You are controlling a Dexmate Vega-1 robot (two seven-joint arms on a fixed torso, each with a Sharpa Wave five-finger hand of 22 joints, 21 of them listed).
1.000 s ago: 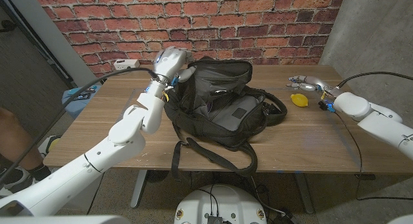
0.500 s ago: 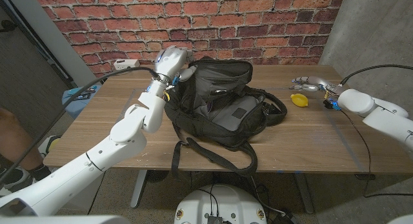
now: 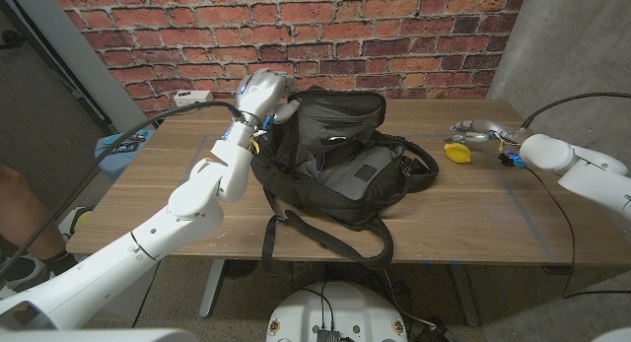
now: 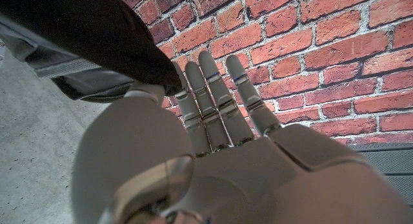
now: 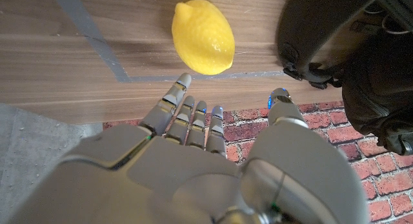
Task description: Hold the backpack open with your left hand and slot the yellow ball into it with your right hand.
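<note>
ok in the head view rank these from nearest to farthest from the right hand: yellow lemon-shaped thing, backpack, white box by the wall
From the right hand:
1. Yellow lemon-shaped thing, on the table just beside the fingers.
2. Backpack, mid-table, toward the robot's left.
3. White box, far corner on the robot's left, by the brick wall.

Between your right hand and the open black fabric backpack lies bare wooden table, with only the yellow lemon-shaped ball near the backpack's looped shoulder strap. Your left hand crowds the backpack's far rim.
</note>
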